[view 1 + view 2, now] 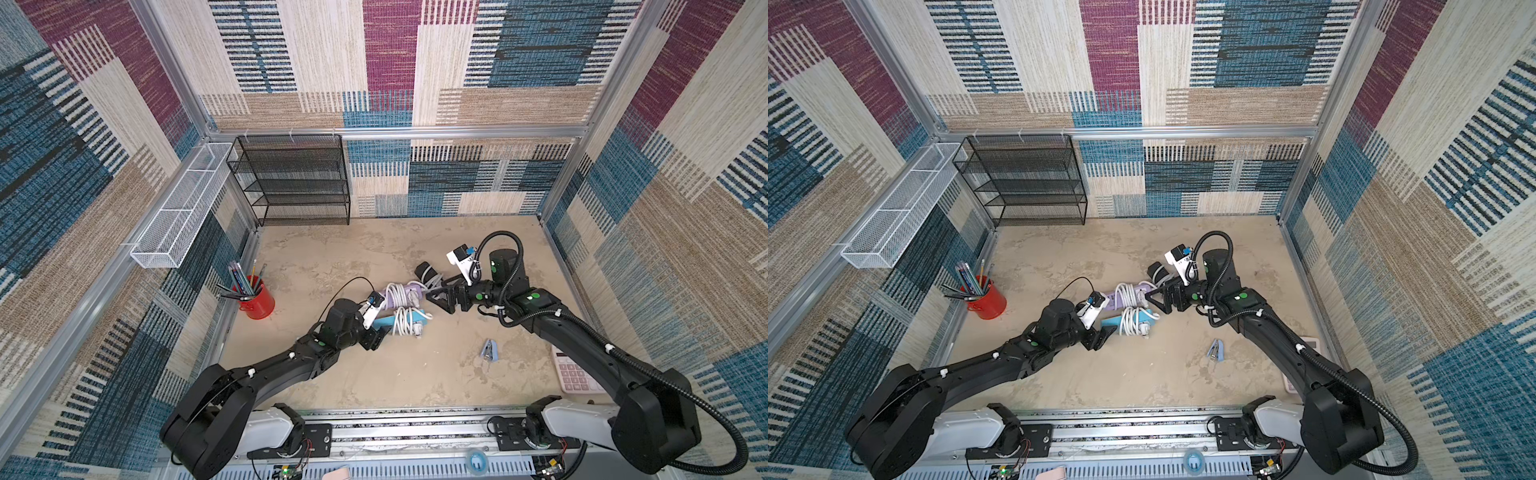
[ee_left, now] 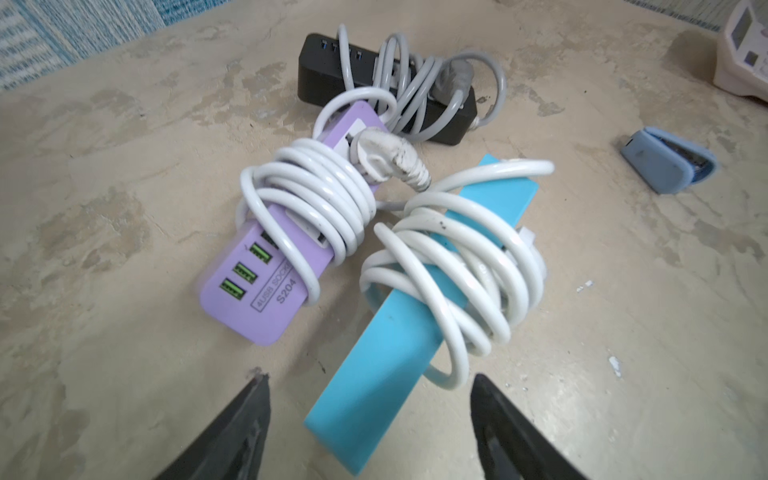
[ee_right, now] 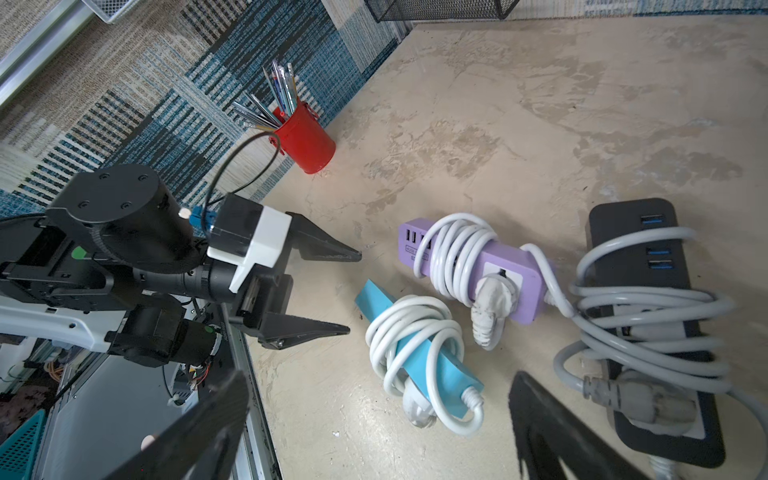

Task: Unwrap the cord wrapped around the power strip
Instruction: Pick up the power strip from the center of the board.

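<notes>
Currently, the blue power strip (image 2: 386, 332) is framed between spread left gripper (image 2: 369, 376) fingers; the right gripper (image 3: 378, 373) is held wide too.

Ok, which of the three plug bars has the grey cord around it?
The black power strip. Its grey cord sets it apart: the purple power strip and the blue power strip are both wrapped in white.

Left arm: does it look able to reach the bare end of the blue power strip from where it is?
Probably yes. The left gripper is open, with the bare end of the blue power strip lined up between its jaws. The white cord coils sit farther along, and nothing lies in between.
</notes>
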